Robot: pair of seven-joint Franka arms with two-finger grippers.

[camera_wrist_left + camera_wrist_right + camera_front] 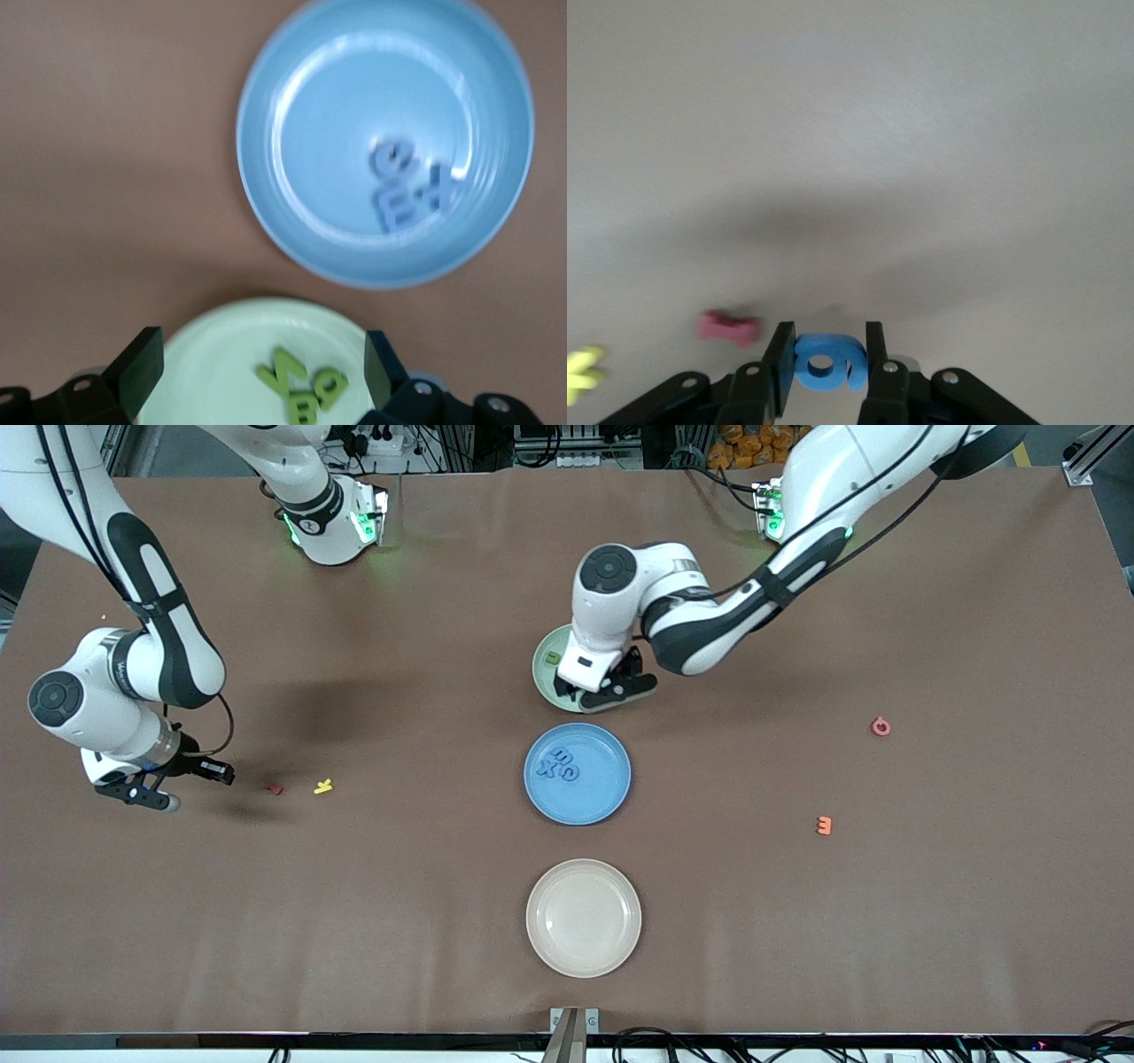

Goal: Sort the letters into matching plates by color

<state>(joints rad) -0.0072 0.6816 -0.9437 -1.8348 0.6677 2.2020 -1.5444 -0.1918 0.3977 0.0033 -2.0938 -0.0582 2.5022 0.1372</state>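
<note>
Letters: I see four green ones [303, 386] in the mint plate [213, 363] under my left gripper [257, 372], jaws wide apart. Right gripper [824, 363] pinches a blue letter [826, 361] above the desk [886, 921]; three blues [563, 764] sit in the blue plate [602, 797].

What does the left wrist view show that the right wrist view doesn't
Only the left wrist view shows the green plate with green letters lying on it, the blue plate holding blue letters, and the left claw open over the green plate.

Only the right wrist view shows the right claw shut on a blue letter, with a red letter and a yellow letter lying on the table close by.

Both share the brown table.
</note>
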